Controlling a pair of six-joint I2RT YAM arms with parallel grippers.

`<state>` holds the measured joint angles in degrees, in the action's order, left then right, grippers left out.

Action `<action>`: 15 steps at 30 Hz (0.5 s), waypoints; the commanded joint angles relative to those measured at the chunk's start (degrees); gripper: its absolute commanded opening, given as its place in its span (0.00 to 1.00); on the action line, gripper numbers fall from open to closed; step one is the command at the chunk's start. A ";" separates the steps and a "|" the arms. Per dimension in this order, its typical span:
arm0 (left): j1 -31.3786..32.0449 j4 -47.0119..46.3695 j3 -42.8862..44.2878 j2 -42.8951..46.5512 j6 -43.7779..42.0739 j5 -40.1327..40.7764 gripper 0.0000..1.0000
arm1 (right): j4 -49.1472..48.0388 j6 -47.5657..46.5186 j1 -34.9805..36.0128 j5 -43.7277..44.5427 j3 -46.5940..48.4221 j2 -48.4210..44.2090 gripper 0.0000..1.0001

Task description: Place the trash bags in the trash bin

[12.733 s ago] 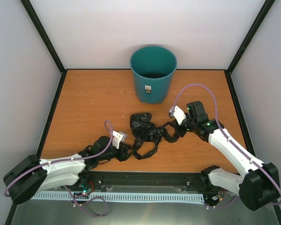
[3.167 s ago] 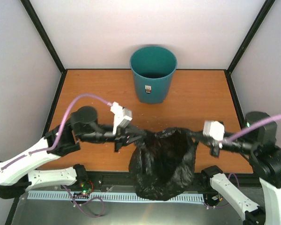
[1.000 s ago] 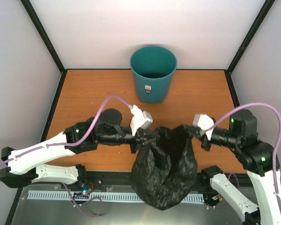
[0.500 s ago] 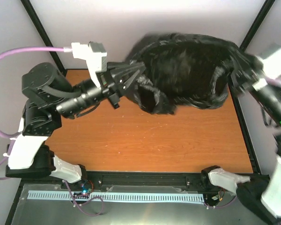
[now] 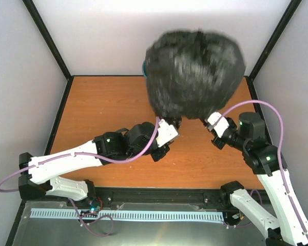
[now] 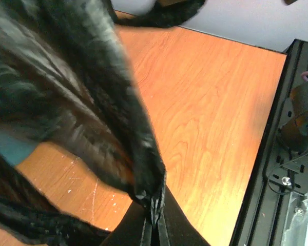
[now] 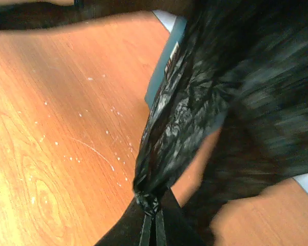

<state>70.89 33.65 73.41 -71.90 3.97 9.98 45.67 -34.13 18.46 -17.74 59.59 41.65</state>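
The trash bag point(image 5: 195, 74) is held up, billowed, over the far part of the tabletop point(image 5: 102, 105). Its black film is blurred in the overhead view. Almost all of the trash bin point(image 7: 167, 61) is covered by it there, and only a teal sliver is seen at the bag's left edge. Whether film and bin touch cannot be told.

The left pincer point(image 6: 153, 225) is closed tight on a gathered fold of the bag's film, which fans up and to the left from the fingertips in the left wrist view. The right pincer point(image 7: 150, 218) is likewise clamped on a bunched corner of the film. In the right wrist view, the bin's teal wall and white label point(image 7: 173, 51) are seen behind the hanging plastic. In the overhead view, both pincers are placed near each other beneath the bag's near edge.
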 commanded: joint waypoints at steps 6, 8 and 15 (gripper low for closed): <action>1.95 -1.35 -5.22 10.33 2.59 -11.74 0.01 | 16.83 -7.96 0.05 -15.44 7.92 -7.67 0.03; 1.97 0.16 -6.01 10.55 3.11 -16.36 0.01 | 18.93 -8.29 0.15 -17.20 8.11 -8.16 0.03; 2.93 0.72 -6.84 11.00 5.25 -19.09 0.01 | 18.42 -5.58 0.16 -15.77 9.32 -8.72 0.03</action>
<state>72.77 34.04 66.37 -61.54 7.22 -6.22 62.59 -40.91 18.46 -32.47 67.88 33.06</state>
